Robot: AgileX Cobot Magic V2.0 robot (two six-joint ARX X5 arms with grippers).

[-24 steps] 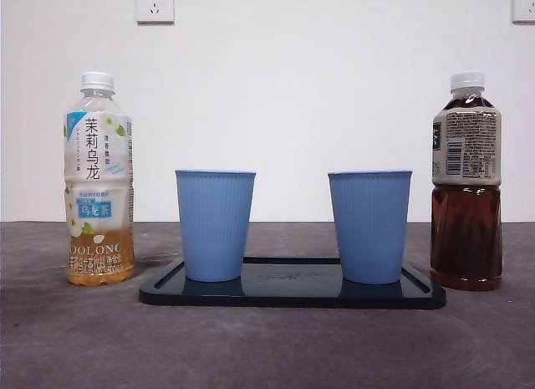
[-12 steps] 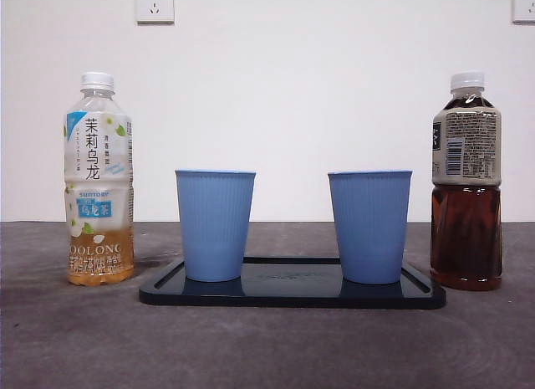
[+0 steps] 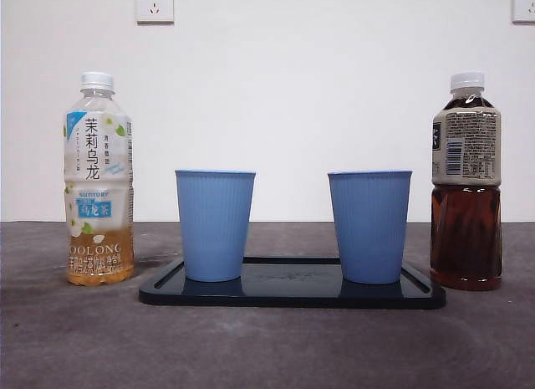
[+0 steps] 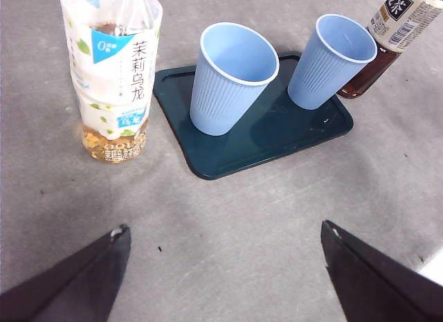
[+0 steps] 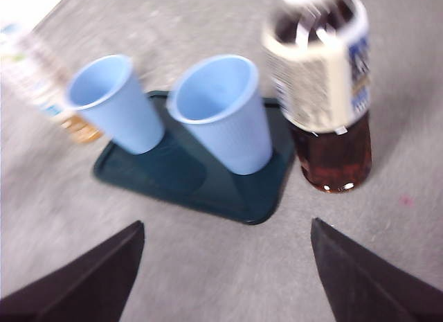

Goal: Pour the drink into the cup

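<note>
- Both arms hang above the bench (image 3: 267, 347), nothing gripped: the left gripper (image 4: 225, 260) has its fingers spread wide and empty, and the right gripper (image 5: 228, 256) is spread wide and empty too.
- Landmark is the dark tray (image 3: 292, 294). Two blue cups stand upright on it, the left-hand cup (image 3: 215, 225) and the right-hand cup (image 3: 369, 227), apart from each other; the wrist views show both empty.
- Off the tray's left end stands the oolong bottle (image 3: 99, 180), white cap on, only a shallow band of pale tea at the bottom.
- Off the tray's right end stands the dark tea bottle (image 3: 466, 184), capped, filled to roughly the shoulder, above the label.
- The step in hand looks like the reach for a bottle. Best to close on the body at mid-height, squarely, keeping it upright and clear of the nearest cup.
- Both caps are on, so one must come off before any pouring.
</note>
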